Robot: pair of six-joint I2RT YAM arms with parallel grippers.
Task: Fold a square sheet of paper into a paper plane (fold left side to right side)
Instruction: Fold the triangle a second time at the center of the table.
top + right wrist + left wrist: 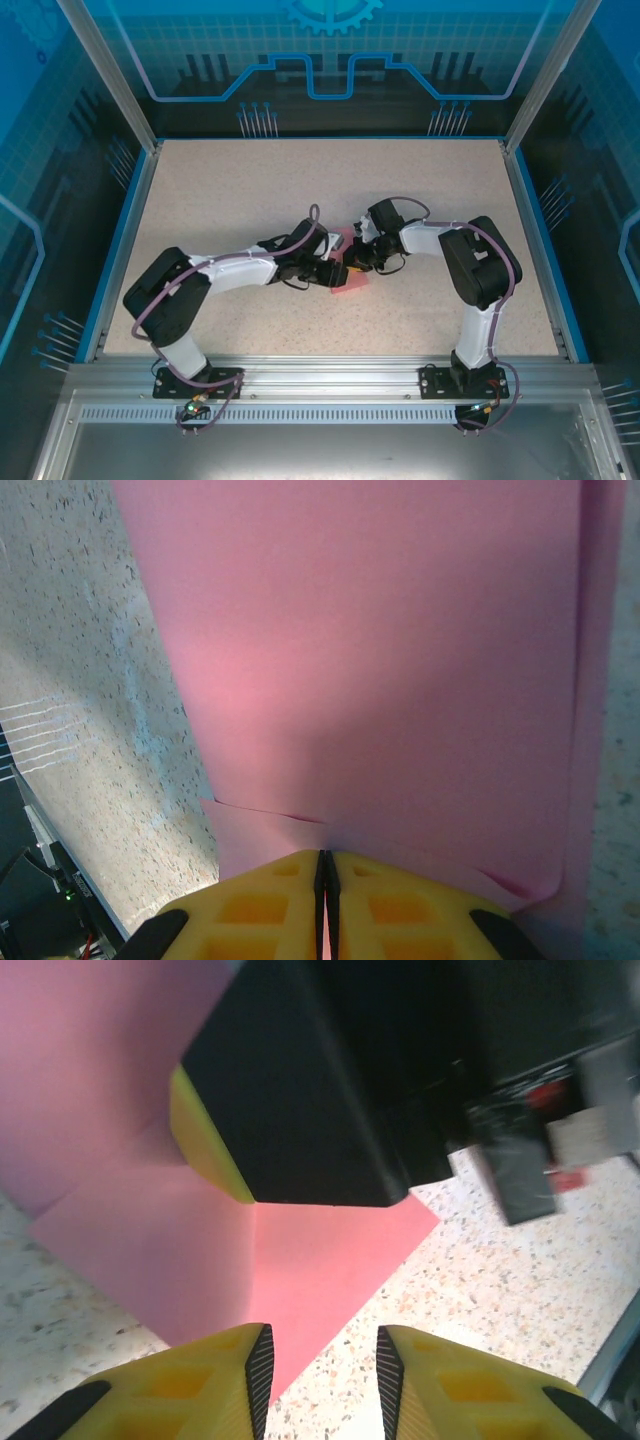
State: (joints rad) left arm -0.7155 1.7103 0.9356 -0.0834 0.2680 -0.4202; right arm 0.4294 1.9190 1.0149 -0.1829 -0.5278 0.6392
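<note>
The pink-red sheet of paper lies mid-table between the two arms, partly folded. One part lies flat while another stands up at the left of the left wrist view. My left gripper hovers open just over the flat part's near corner, with speckled table showing between its fingers. My right gripper is shut on the paper, where two layers overlap. Its yellow finger meets the sheet at the crease. Both grippers nearly touch over the sheet.
The speckled beige table has a raised blue rim on three sides and an aluminium rail along the near edge. Open tabletop lies to the left, right and far side of the arms.
</note>
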